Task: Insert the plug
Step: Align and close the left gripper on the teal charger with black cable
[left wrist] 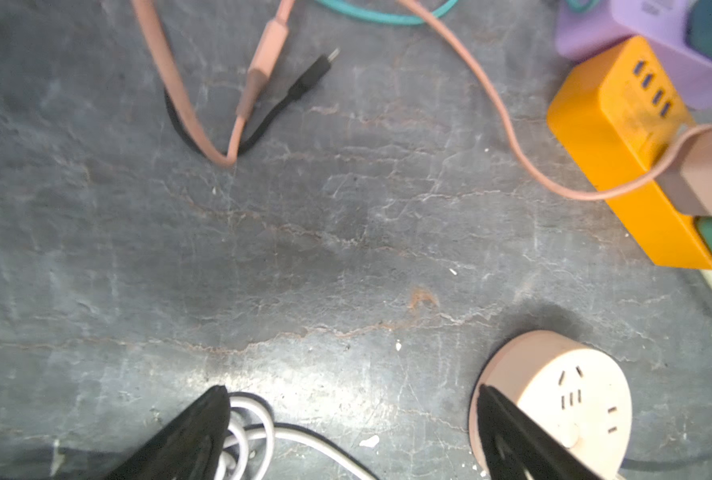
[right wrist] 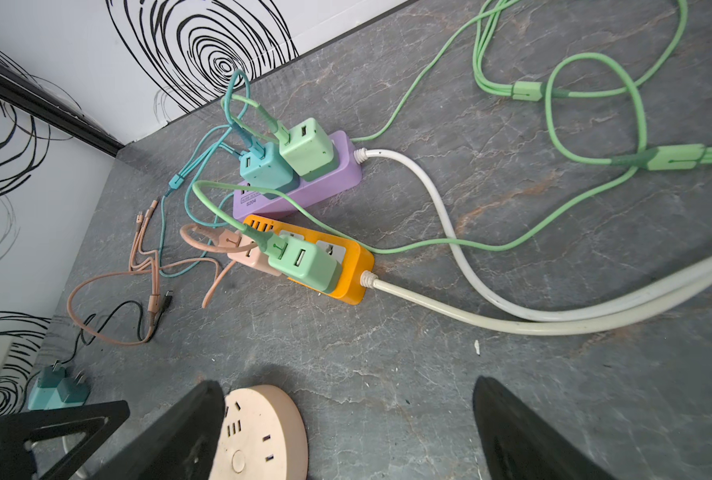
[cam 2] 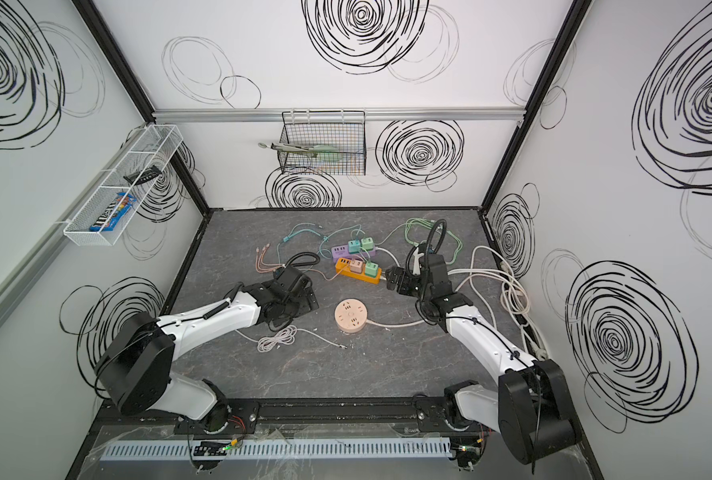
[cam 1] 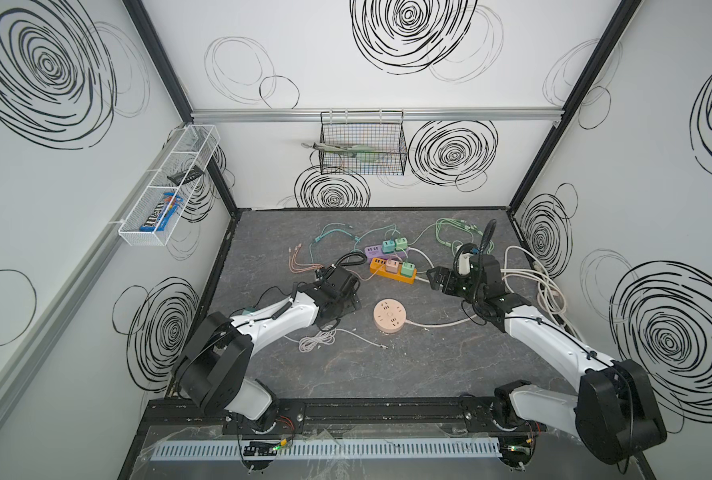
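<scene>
A loose teal plug (right wrist: 57, 390) lies on the table with its prongs showing, close to the left arm (cam 1: 279, 318). The round pink socket (cam 1: 389, 318) sits mid-table with nothing plugged in. An orange strip (cam 1: 391, 272) holds a pink and a green charger. Behind it, a purple strip (cam 1: 385, 251) holds a teal and a green charger. My left gripper (left wrist: 351, 390) is open and empty above bare table, between a white coiled cable (left wrist: 246, 428) and the round socket (left wrist: 570, 399). My right gripper (right wrist: 346, 382) hangs open and empty near the orange strip's cable end (right wrist: 358, 274).
Pink, teal and green charging cables (cam 1: 304, 262) sprawl behind and left of the strips. Thick white power cords (cam 1: 541, 286) pile along the right wall. A white coiled cable (cam 1: 316, 340) lies in front of the left arm. Wire baskets (cam 1: 362, 145) hang on the walls.
</scene>
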